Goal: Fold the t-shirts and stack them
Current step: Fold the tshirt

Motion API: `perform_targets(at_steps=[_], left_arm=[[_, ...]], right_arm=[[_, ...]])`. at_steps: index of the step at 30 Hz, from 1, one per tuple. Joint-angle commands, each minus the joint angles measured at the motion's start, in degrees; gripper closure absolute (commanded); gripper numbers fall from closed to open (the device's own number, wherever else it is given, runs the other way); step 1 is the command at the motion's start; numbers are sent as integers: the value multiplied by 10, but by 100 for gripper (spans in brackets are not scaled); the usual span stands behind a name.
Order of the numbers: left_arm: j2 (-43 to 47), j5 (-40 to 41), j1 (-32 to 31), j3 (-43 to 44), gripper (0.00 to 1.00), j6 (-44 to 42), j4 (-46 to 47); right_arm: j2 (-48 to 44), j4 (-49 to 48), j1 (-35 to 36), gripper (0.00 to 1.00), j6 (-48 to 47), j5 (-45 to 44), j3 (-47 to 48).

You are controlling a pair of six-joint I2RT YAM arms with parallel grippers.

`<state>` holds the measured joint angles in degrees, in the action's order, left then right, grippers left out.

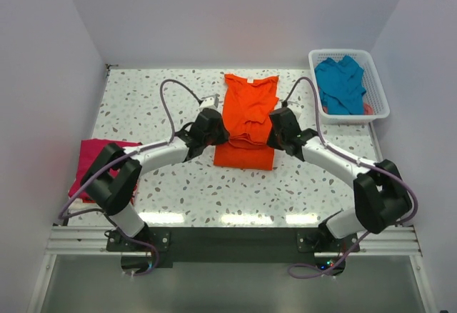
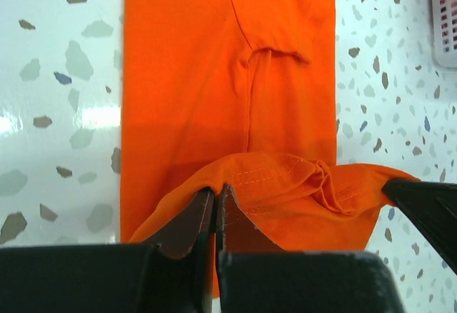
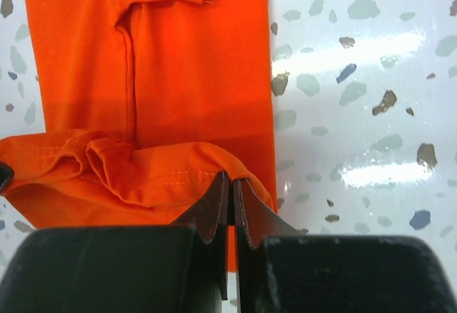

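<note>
The orange t-shirt [image 1: 246, 109] lies lengthwise mid-table, sleeves folded in, its bottom hem lifted over its body. My left gripper [image 1: 223, 136] is shut on the hem's left corner [image 2: 246, 177]. My right gripper [image 1: 269, 134] is shut on the hem's right corner [image 3: 193, 177]. The hem sags and bunches between them. The magenta-pink t-shirt [image 1: 91, 163] lies folded at the table's left edge. The teal-blue t-shirt [image 1: 341, 84] is crumpled in the white basket [image 1: 377, 77].
The white lattice basket stands at the back right corner; its edge shows in the left wrist view [image 2: 446, 20]. White walls close the table at the back and sides. Bare speckled tabletop [image 1: 214, 191] lies in front of the orange shirt.
</note>
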<state>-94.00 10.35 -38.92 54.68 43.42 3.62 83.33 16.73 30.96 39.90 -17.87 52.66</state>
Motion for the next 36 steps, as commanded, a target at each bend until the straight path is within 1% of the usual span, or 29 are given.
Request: perform_targets(at_steps=[1, 11, 18, 36], left_arm=[[-34, -12, 18, 51, 99, -22, 48], [-102, -43, 47, 104, 99, -34, 54], [-124, -56, 60, 112, 98, -30, 61], [-131, -68, 74, 113, 98, -36, 62]], right_arm=[[38, -63, -23, 100, -17, 26, 33], [121, -88, -61, 100, -18, 62, 78], [153, -93, -69, 100, -15, 79, 98], [156, -89, -78, 100, -21, 86, 113]])
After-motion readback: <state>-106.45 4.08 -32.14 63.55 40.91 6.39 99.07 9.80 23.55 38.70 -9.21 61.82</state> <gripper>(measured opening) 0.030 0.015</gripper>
